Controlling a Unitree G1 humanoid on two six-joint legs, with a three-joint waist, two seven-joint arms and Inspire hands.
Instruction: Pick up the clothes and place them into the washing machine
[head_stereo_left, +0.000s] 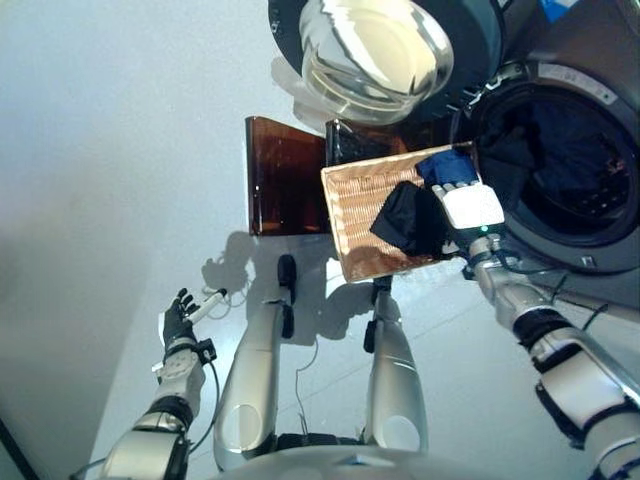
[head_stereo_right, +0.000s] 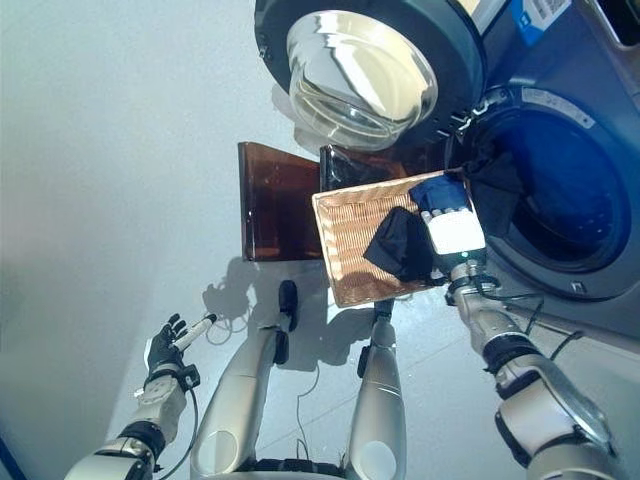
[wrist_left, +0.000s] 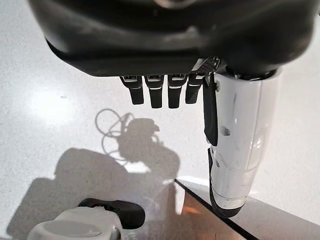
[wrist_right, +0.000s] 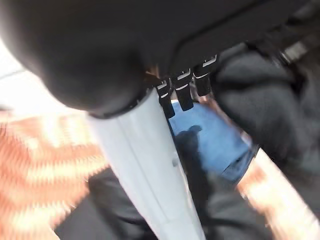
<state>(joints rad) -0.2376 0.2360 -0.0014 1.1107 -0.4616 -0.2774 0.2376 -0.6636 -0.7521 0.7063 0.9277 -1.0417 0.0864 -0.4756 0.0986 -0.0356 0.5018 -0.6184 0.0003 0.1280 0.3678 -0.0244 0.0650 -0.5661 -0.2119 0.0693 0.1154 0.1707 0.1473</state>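
Left hand low over the floor, fingers straight, holding nothing. We see a brown panel, then a wicker basket with a black garment and blue cloth inside. Right hand over them, fingers relaxed, clamped on nothing. Washing machine door open, dark clothes in the drum.

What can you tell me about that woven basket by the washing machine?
The basket is a shallow rectangular tray of tan wicker-like weave, sitting raised off the floor beside the washing machine's open drum. A black garment and a blue garment lie at its machine-side end; the rest is bare. The right hand hangs over the clothes.
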